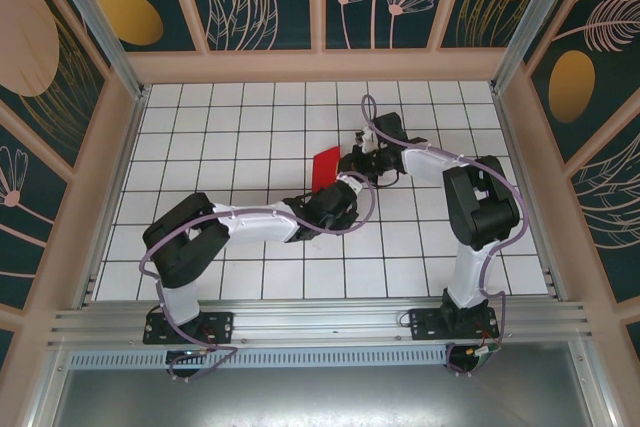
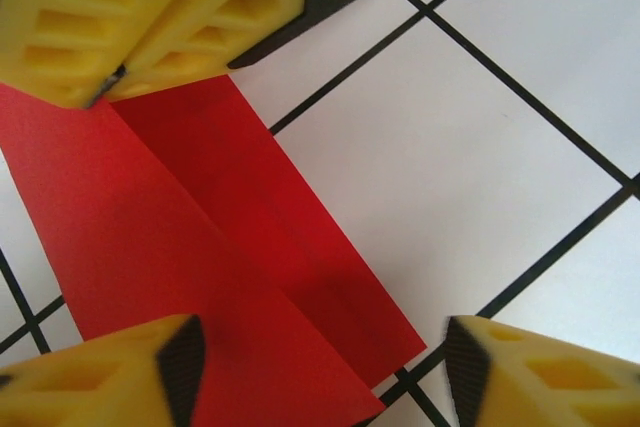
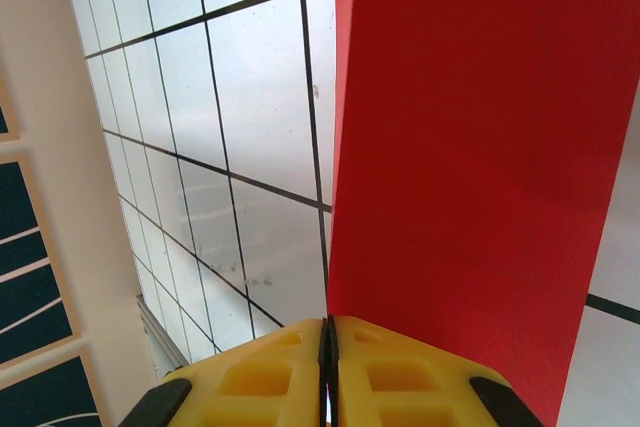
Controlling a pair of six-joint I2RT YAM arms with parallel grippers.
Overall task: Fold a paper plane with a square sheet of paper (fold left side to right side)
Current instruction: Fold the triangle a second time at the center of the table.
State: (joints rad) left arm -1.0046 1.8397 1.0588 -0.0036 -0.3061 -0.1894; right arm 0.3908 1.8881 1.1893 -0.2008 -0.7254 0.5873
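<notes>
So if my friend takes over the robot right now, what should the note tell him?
Left gripper: jaws open over one end of the red paper, holding nothing.
Right gripper: jaws shut on the paper's other end, which seems raised off the table.
Done: the paper has one long fold and looks like a strip.
To do: probably press the crease, then make the nose and wing folds. It has no plane shape yet.

Left jaws hang spread apart, pointing down at mid-counter (image 1: 200,147), left arm (image 1: 250,219) stretched out low. Right jaws are pinched tight on the red paper (image 3: 470,147) edge, right arm (image 1: 480,202) elbow up.
</notes>
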